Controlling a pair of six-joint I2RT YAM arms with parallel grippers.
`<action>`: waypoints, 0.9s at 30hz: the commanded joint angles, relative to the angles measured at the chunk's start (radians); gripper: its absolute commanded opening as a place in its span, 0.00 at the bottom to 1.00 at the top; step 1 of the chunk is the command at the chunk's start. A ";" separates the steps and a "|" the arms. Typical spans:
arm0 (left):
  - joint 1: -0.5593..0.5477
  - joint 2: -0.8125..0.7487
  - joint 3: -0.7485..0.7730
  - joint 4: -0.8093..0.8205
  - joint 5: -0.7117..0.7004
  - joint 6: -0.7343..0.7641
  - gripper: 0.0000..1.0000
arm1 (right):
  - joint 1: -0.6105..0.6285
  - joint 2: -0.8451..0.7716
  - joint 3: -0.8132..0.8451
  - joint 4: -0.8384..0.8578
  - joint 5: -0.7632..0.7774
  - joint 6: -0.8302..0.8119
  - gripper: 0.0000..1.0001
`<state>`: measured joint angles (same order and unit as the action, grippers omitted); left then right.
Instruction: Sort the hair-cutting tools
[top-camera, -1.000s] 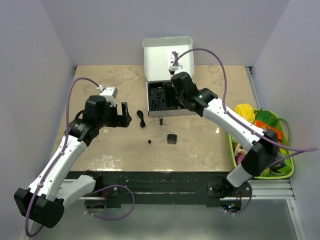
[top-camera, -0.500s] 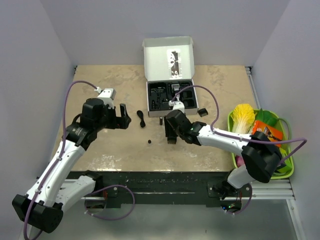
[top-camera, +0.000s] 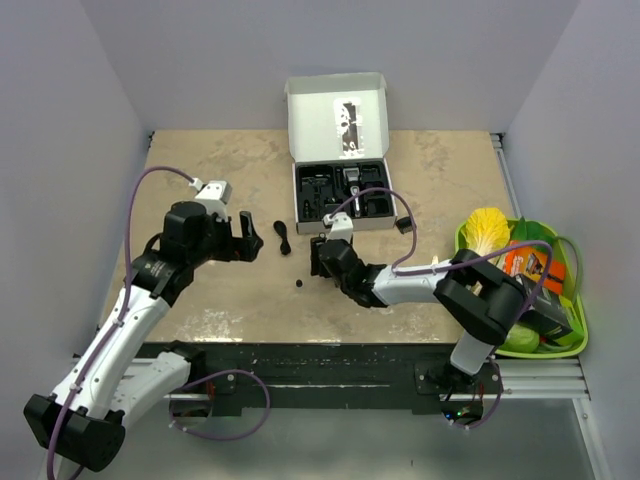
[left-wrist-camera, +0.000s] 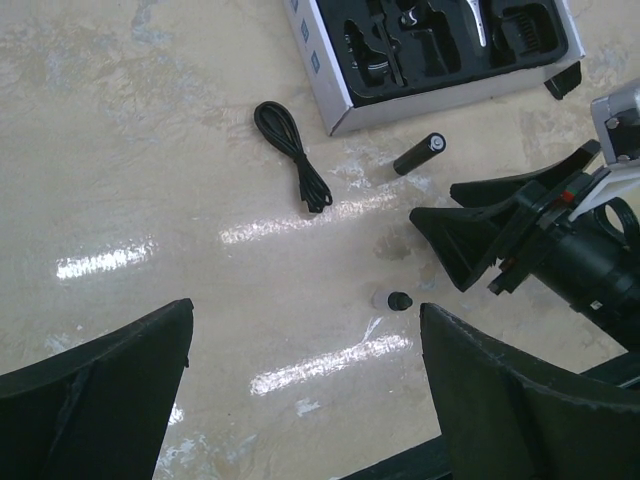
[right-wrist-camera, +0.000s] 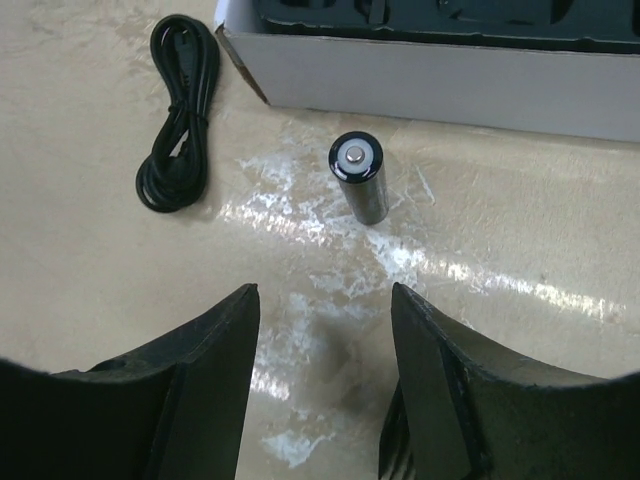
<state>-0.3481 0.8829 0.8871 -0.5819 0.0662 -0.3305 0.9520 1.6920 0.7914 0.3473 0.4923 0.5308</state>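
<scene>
The open white box (top-camera: 340, 190) holds the black-and-silver clipper (top-camera: 352, 180) in black foam. In front of it lie a coiled black cord (top-camera: 283, 237) and a tiny round bit (top-camera: 299, 285). A small black piece (top-camera: 404, 225) sits by the box's right front corner. My right gripper (top-camera: 320, 255) is low over the table, open and empty. In the right wrist view its fingertips (right-wrist-camera: 322, 300) point at the short cylinder (right-wrist-camera: 360, 175), with the cord (right-wrist-camera: 175, 120) to the left. My left gripper (top-camera: 245, 238) is open and empty; its wrist view (left-wrist-camera: 305, 320) shows the bit (left-wrist-camera: 399, 299), cord (left-wrist-camera: 295, 155) and cylinder (left-wrist-camera: 417, 155). The square comb guard is mostly hidden.
A green tray (top-camera: 560, 352) of toy vegetables, with a yellow one (top-camera: 487, 225), stands at the right edge. The box's lid (top-camera: 337, 115) stands upright at the back. The right arm lies across the table's front centre. Grey walls close in the table's sides.
My right arm has swung from over the box down to the table in front of it, beside the cylinder. The small black piece now shows by the box. The left arm barely moved.
</scene>
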 joint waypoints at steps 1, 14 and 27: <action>0.000 -0.022 -0.001 0.045 0.012 0.001 0.99 | 0.010 0.032 -0.018 0.205 0.133 -0.022 0.59; 0.000 -0.012 -0.027 0.068 0.014 0.016 0.99 | 0.010 0.140 0.006 0.272 0.192 -0.014 0.58; 0.000 0.013 -0.030 0.079 0.029 0.021 0.99 | 0.010 0.210 0.029 0.378 0.238 -0.064 0.54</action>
<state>-0.3481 0.8917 0.8616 -0.5388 0.0757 -0.3222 0.9558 1.8732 0.7815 0.6544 0.6750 0.4904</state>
